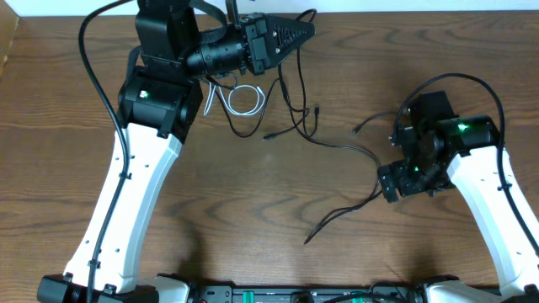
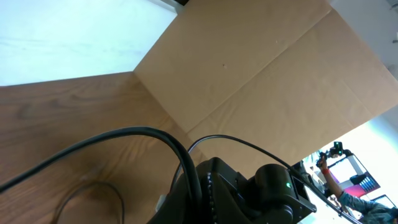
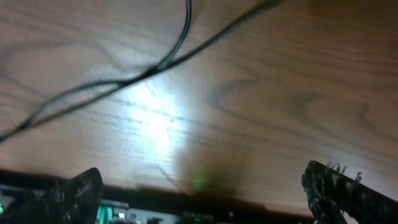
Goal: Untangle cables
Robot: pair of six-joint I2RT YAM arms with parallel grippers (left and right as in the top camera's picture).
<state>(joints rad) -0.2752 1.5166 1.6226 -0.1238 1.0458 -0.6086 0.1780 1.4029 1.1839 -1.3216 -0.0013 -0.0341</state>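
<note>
High above the desk [image 1: 354,261], your left tool [image 1: 290,34] was clenched at the far edge. Your right tool [image 3: 202,180] hung released over the sprawled black cable [image 3: 155,67], and you needed to straddle one strand squarely. The white cable [image 1: 244,99] lay coiled near the left arm.

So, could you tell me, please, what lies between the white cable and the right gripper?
Loose strands of the black cable cross that stretch, from the white cable to the right gripper; the overhead view shows this.
</note>
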